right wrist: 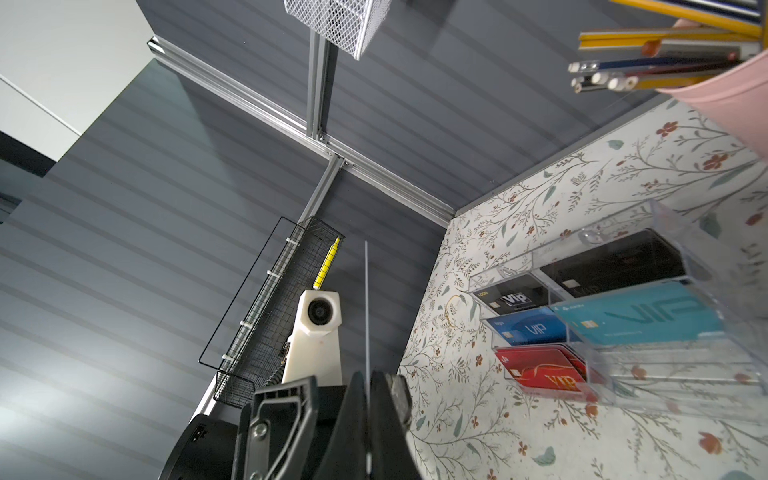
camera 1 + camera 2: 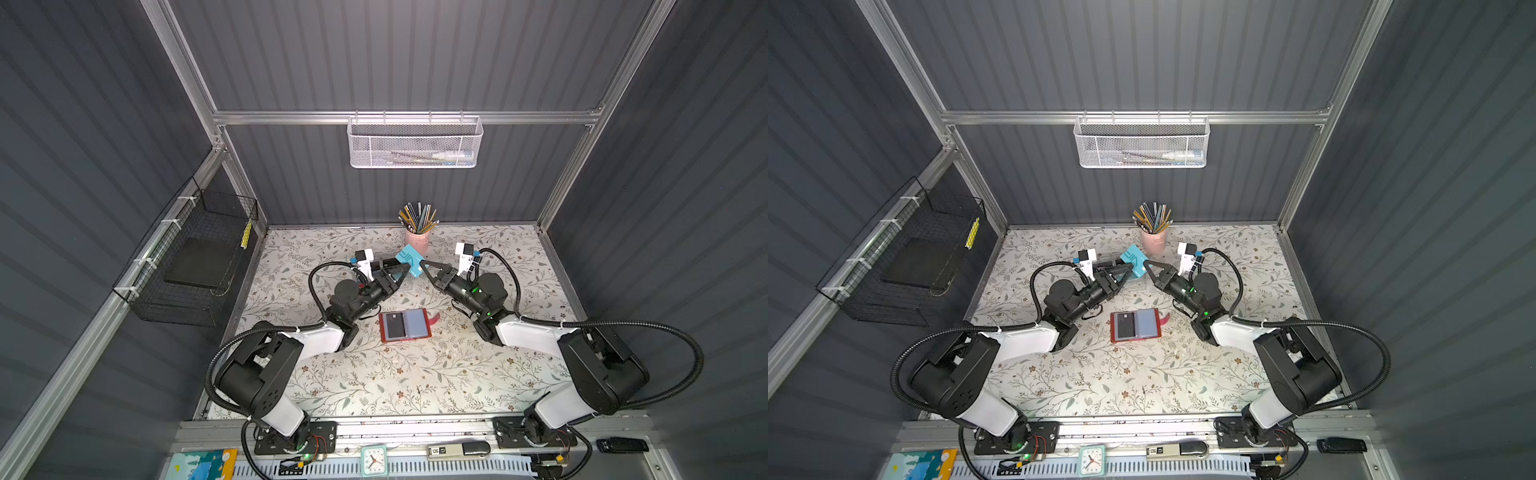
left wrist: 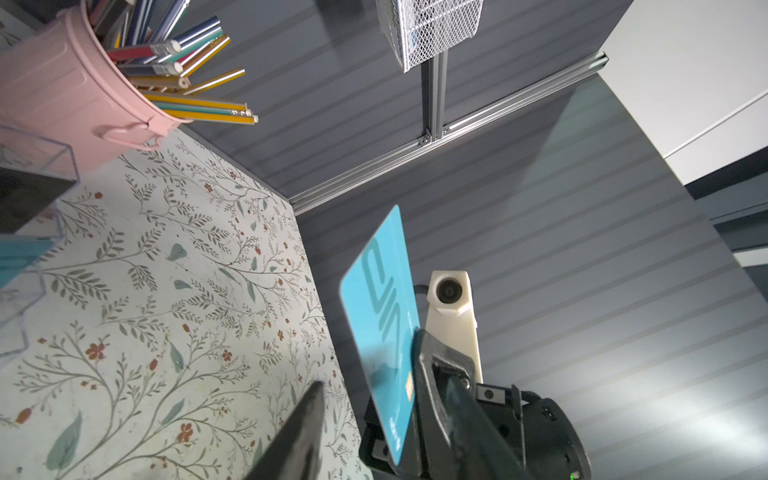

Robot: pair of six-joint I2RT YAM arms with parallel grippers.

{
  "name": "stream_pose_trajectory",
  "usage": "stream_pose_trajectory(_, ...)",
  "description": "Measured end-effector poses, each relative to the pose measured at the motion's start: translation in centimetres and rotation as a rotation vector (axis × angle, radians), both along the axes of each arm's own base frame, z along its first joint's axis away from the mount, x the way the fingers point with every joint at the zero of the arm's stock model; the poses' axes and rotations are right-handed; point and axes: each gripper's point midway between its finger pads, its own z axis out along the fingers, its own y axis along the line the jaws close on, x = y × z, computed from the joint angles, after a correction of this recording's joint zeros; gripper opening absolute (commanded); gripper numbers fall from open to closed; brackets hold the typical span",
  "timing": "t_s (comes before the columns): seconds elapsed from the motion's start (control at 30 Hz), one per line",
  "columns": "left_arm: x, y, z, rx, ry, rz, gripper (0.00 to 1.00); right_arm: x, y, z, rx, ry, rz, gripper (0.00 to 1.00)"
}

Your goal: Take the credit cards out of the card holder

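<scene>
Closest to me, a small clock (image 2: 374,459) sits on the front rail, out of play. Further in, the card holder (image 2: 405,326) lies open and flat on the surface between the two forearms, its snap tab (image 2: 434,320) pointing toward the right arm. A black card (image 2: 395,325) sits in the sleeve nearer the left arm. The facing sleeve looks empty, though I cannot tell whether more pages lie underneath. Beyond the holder and lifted off the surface, the teal card (image 2: 409,259) hangs between the two arms. The right jaws are clamped flat on one corner of it, near the chip. The left jaws are parted and grip nothing, their tips just beside the card's other side, one of them clear of its printed face. By my reckoning one card is out and in hand, at least the black one is left to pull, and the teal one needs setting down first. The holder is well apart from both jaws, lower and nearer me. Just past the jaws a clear compartmented box (image 1: 673,370) holds several cards, then comes the pink pencil cup (image 2: 417,241), and on the back wall a white mesh basket (image 2: 415,141).
</scene>
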Motion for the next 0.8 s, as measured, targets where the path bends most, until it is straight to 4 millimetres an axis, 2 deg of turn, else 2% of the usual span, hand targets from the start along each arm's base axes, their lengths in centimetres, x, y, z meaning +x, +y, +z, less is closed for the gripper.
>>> stream_pose_trajectory(0.17,-0.2,0.2,1.3,-0.021,-0.019,0.028,0.62,0.5,-1.6,-0.5,0.035,0.01,-0.098,0.0)
stream_pose_trajectory(0.33,-0.8,-0.7,1.7,-0.054,-0.025,0.028,0.68,0.8,-3.2,0.7,0.113,-0.032,-0.201,0.0)
stream_pose_trajectory(0.6,-0.6,-3.6,-1.2,-0.054,0.037,-0.001,0.67,0.6,-3.4,2.2,0.191,-0.079,-0.252,0.0)
stream_pose_trajectory(0.8,-0.7,-4.5,0.6,-0.1,0.0,-0.005,0.61,0.5,-3.5,2.6,0.21,-0.088,-0.269,0.0)
